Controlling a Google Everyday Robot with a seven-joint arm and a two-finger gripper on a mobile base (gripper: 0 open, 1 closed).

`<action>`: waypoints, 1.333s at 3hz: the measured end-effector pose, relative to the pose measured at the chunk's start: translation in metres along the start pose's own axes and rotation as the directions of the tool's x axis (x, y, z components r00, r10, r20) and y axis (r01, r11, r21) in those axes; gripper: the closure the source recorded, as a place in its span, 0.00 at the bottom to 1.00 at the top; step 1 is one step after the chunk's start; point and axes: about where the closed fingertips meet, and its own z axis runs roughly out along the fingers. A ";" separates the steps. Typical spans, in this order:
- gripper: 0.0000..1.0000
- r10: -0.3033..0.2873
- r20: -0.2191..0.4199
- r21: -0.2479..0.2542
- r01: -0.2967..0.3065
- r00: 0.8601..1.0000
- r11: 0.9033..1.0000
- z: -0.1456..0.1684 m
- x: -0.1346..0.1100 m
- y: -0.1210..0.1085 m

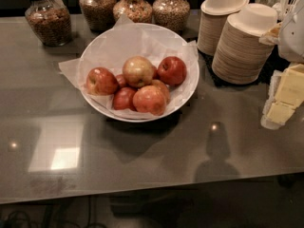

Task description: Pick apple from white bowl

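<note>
Well, apple (137, 71): lay topmost in bowl (142, 119), red apples (172, 70) touching it.
Gripper (285, 99): sat at right edge, well apart from bowl; it was fully open.
Approach: likely best from straight above.

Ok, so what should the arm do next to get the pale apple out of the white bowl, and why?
Probably swing the gripper, now at the right edge by the stacked paper bowls, leftward to hover above the apple. It sits atop the pile in the white bowl, redder apples crowding it, so a top approach looks safest.
</note>
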 end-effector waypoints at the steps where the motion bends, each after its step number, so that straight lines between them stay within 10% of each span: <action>1: 0.00 -0.007 0.007 0.005 0.007 1.000 1.000 -0.001 -0.004 -0.001; 3: 0.00 -0.009 0.060 0.025 0.007 0.998 1.000 0.002 -0.018 -0.008; 4: 0.00 -0.045 0.195 0.062 0.034 0.980 0.998 -0.006 -0.058 -0.018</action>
